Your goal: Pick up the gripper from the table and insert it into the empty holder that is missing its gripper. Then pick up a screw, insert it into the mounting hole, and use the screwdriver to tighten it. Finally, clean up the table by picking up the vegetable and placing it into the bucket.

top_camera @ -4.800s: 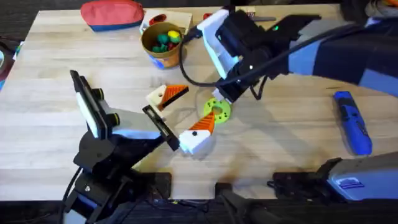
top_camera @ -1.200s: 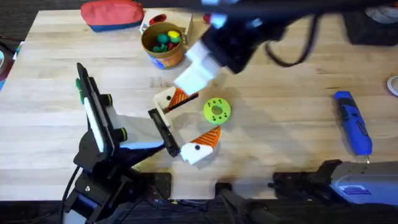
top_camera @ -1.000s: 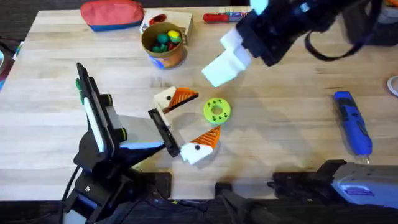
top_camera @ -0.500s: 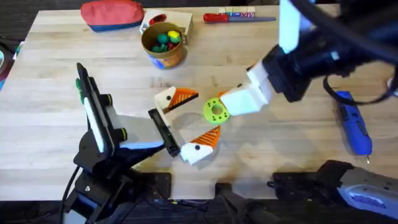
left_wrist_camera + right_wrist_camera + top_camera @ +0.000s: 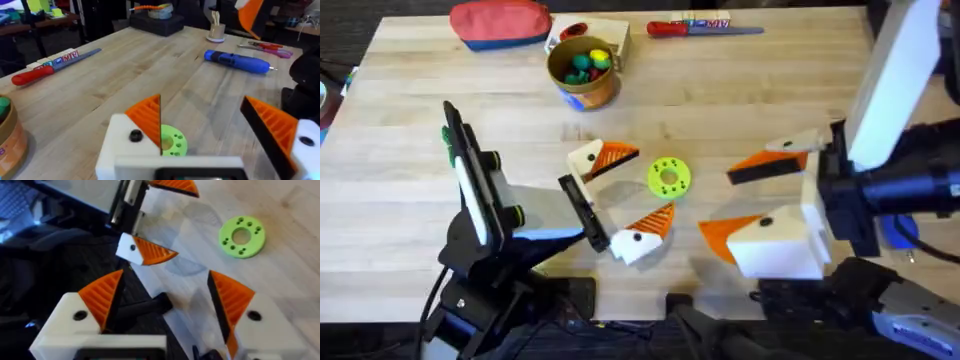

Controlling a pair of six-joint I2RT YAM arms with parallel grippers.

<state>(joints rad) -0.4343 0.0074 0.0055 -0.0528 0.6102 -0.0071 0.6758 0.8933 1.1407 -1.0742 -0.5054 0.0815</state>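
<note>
Having swung away from the table's middle since half a second ago, and hanging at the near right with the right gripper [image 5: 750, 205], close under the overhead camera, jaws spread wide and gripping nothing. No longer reaching toward the lime-green ring [image 5: 668, 177], well apart from it now.

Holding the left gripper [image 5: 620, 197] unmoved from a second ago, low over the wood at the middle, jaws likewise parted and empty, the ring lying just beyond its fingertips.

Counting four orange wedges in the overhead view: two seated on the left gripper's white finger blocks [image 5: 131, 145], two on the right gripper's. Seeing a dark screw head [image 5: 135, 135] on a left block; not telling which wedge is the task's own.

Counting one ring, one tan bucket [image 5: 584, 82] with coloured toy pieces inside, one red pouch [image 5: 500, 22], one red-handled flat-bladed tool, one blue screwdriver [image 5: 236, 60].

Finding the bucket, the pouch and the red-handled tool along the far edge, and the blue screwdriver lying flat toward the right edge, behind the right arm. Leaving bare wood between the ring and the right gripper, and a broad open stretch at the table [image 5: 410, 120] along its left side.
</note>
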